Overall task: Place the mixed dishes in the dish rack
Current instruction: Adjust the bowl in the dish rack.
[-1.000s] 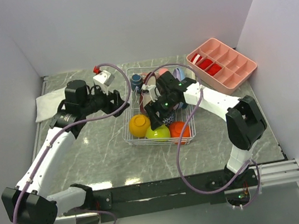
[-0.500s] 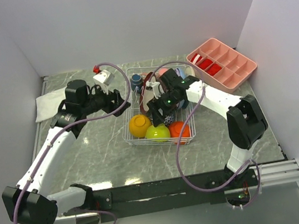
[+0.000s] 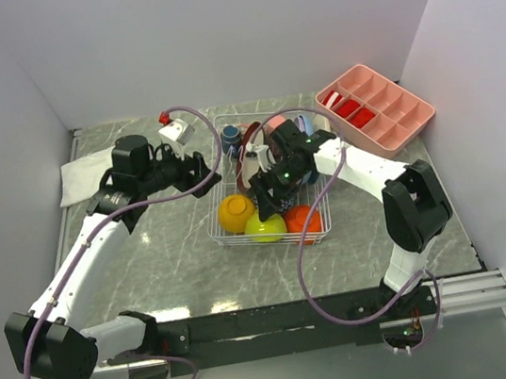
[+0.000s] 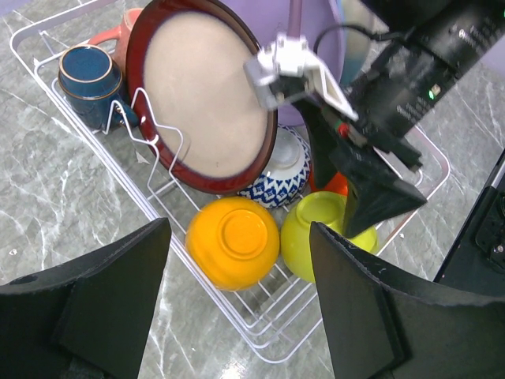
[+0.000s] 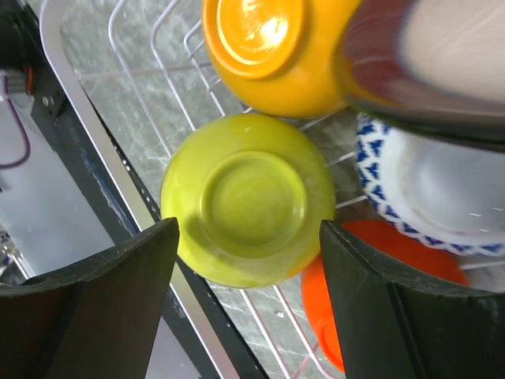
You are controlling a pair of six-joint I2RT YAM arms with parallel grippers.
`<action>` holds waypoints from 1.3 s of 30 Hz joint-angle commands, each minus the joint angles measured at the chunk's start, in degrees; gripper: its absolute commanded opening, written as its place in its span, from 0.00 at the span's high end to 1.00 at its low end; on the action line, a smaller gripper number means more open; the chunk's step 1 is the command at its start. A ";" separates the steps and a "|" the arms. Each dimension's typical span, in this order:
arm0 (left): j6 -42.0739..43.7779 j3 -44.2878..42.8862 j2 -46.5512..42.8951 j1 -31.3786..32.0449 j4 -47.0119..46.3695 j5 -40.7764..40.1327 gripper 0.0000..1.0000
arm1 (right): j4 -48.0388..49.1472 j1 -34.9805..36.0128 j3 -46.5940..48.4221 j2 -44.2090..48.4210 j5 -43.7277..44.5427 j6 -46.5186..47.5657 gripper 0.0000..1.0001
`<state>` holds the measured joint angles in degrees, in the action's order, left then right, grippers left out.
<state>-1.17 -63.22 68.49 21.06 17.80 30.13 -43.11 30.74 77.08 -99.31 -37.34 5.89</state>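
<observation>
The white wire dish rack [image 3: 228, 240] stands mid-table and holds several dishes. The left wrist view shows its wires [image 4: 271, 360], a dark-red-rimmed plate [image 4: 197, 103] standing on edge, a navy cup [image 4: 87, 75], an orange-yellow bowl [image 4: 234, 241], a lime bowl [image 4: 319, 233] and a blue-patterned bowl [image 4: 280, 170]. My left gripper [image 3: 200, 167] is open and empty beside the rack's left edge. My right gripper [image 3: 268, 192] is open and empty just above the upturned lime bowl [image 5: 248, 197]. A red-orange bowl [image 5: 355, 308] lies beside the lime one.
A pink compartment tray [image 3: 376, 106] sits at the back right. A white folded cloth [image 3: 84, 172] lies at the back left. A small white and red camera is mounted on the left gripper. The right arm's cable [image 3: 308, 267] loops over the rack's near side.
My right wrist has shifted slightly to the right over the rack, its jaws still open above the lime bowl. My left arm has barely moved.
</observation>
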 commanded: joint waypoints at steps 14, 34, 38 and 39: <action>-0.32 1.78 -2.31 -0.49 -1.72 0.54 0.23 | 0.05 2.92 2.64 -3.35 -0.10 -0.52 0.24; -1.20 1.87 -1.43 -0.84 -2.69 1.95 0.23 | 1.72 2.04 4.04 -5.72 -2.65 -2.21 0.53; -0.94 1.26 -0.99 -0.84 -2.33 1.86 0.22 | 0.58 2.13 4.92 -2.75 -0.03 0.34 0.62; -0.85 1.17 -0.90 -0.84 -2.25 1.95 0.22 | 0.49 2.74 5.01 0.40 1.29 2.26 0.62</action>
<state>-1.34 -60.97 67.59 20.43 16.99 30.76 -43.51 31.70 80.01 -103.09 -38.87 2.83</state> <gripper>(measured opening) 0.774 0.608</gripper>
